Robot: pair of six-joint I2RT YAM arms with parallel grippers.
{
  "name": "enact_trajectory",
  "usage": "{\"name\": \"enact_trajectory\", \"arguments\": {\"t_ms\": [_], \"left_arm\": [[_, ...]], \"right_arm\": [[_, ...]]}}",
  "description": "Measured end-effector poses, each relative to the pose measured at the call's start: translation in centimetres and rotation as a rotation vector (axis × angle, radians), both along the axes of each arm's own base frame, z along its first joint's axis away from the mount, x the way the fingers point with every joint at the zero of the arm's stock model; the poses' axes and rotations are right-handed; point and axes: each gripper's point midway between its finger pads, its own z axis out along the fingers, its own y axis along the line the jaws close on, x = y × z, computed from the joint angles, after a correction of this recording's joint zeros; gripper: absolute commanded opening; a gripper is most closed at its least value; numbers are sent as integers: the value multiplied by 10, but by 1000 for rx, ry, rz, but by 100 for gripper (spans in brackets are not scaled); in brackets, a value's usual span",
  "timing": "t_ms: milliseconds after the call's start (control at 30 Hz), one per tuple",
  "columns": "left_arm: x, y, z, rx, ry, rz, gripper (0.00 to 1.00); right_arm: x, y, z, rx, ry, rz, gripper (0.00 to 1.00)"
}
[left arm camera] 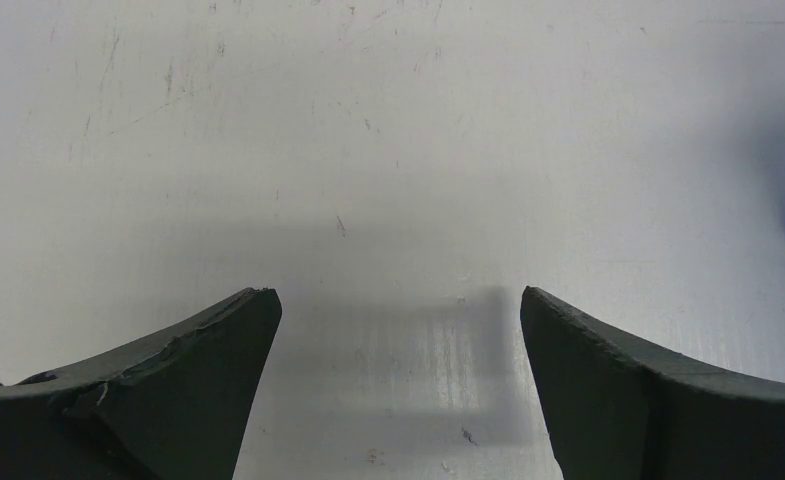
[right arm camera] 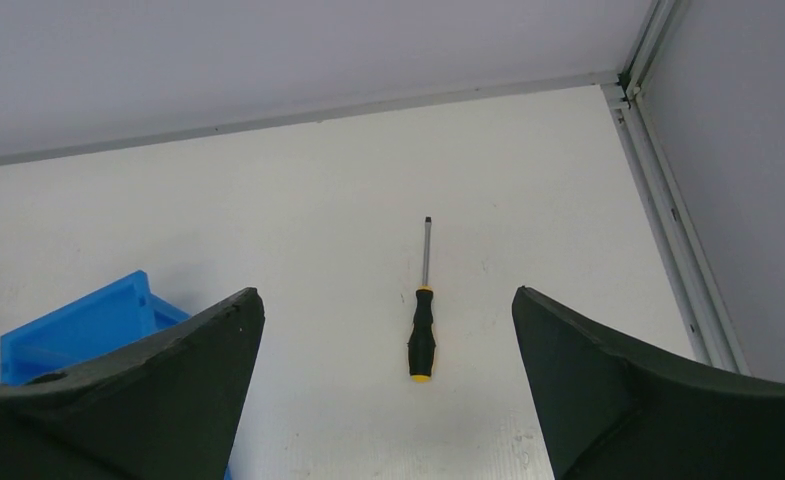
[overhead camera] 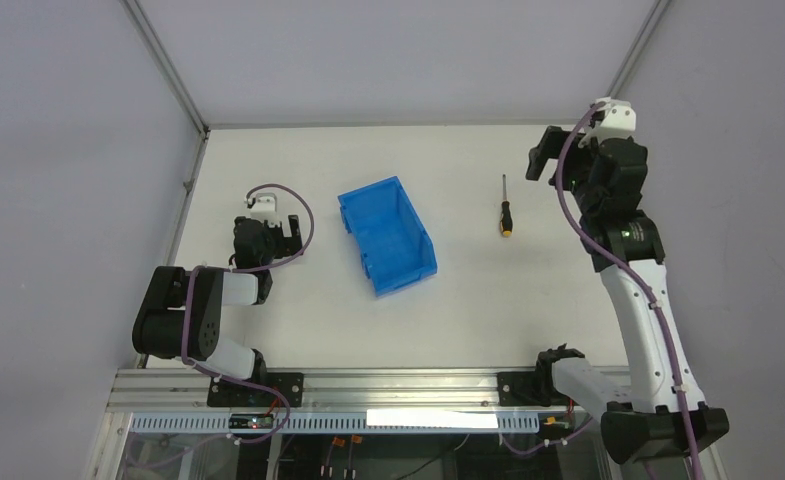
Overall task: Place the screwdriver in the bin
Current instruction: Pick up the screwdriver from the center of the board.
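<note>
The white surface (overhead camera: 468, 320) is matte and flat, with fine scratches and small dark marks in the left wrist view. It carries only two loose things.

The bin (overhead camera: 388, 235) stands near the middle, turned a little askew, with its open top upward. It is bright blue moulded plastic, rectangular, with tall smooth walls. Open like this, it can probably receive a thing dropped from above.

The right fingers (right arm camera: 168, 380) are on the right side of the bin, beyond the screwdriver and raised above the surface. They are dark, matte and wedge-shaped, spread wide apart, and hold nothing. In the right wrist view the screwdriver shows in the gap between them, so this arm seems to be aimed for a descent on it. The left fingers (left arm camera: 188, 380) hover low on the left side of the bin, also apart and empty, over bare surface; one has a rough, chipped edge. This arm looks parked out of the way.

The screwdriver (overhead camera: 505, 218) lies flat on the surface, right of the bin and well apart from it, not yet picked up. Its thin metal shaft points away from the arm bases. The handle is black and rounded, with orange-yellow at the collar and the end.
</note>
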Motion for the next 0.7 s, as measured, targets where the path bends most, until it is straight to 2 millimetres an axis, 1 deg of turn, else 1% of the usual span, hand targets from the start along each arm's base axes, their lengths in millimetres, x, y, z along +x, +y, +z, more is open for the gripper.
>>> {"name": "enact_trajectory", "arguments": {"t_ms": [167, 267, 333, 467, 567, 700], "left_arm": [[0, 0, 0, 0, 0, 0, 100], [0, 0, 0, 0, 0, 0, 100], [0, 0, 0, 0, 0, 0, 100], [0, 0, 0, 0, 0, 0, 100], [0, 0, 0, 0, 0, 0, 100], [0, 0, 0, 0, 0, 0, 100]], "right_arm": [[-14, -2, 53, -8, -23, 4, 99], [-20, -2, 72, -14, -23, 8, 99], [-22, -2, 76, -16, -9, 9, 99], [-22, -2, 69, -26, 44, 15, 98], [-20, -1, 55, -35, 103, 22, 98], [-8, 3, 31, -44, 185, 37, 99]]}}
